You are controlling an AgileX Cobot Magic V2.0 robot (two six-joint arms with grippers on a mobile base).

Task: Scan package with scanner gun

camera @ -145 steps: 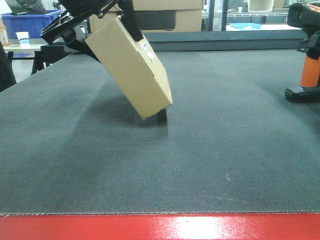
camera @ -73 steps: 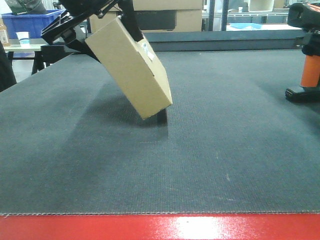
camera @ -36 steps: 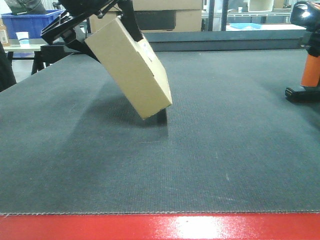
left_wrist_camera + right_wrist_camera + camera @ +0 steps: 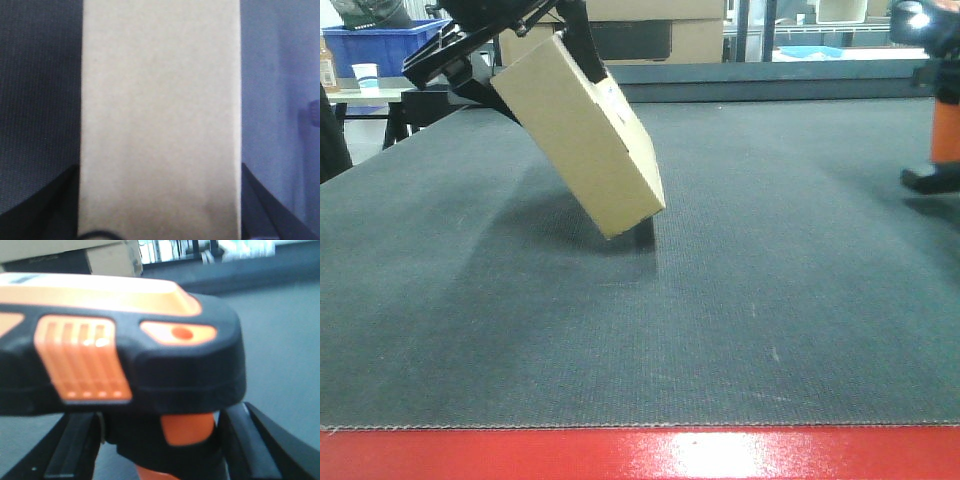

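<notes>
My left pincer (image 4: 160, 202) is clamped on the box (image 4: 582, 140), one finger (image 4: 42, 207) on each narrow side. The box hangs tilted below it, low corner close to the grey mat (image 4: 720, 320); whether they touch I cannot tell. A small white label (image 4: 610, 96) shows on the face turned away from that pincer's camera, which sees only plain cardboard.

My right pincer (image 4: 170, 445) grips the scanner (image 4: 130, 355) around its orange handle, the black head sitting just above my fingers. In the front view the scanner (image 4: 944, 148) is blurred and cut by the frame edge, and its base seems slightly off the mat.

Far behind my left pincer stands a blue bin (image 4: 380, 45); its contents are too small to make out. A paper cup (image 4: 365, 75) stands in front of it, and large cartons (image 4: 660, 25) lie past the mat's far edge.

Between my two pincers the mat lies bare, as far as the red border (image 4: 640, 455) nearest the camera.
</notes>
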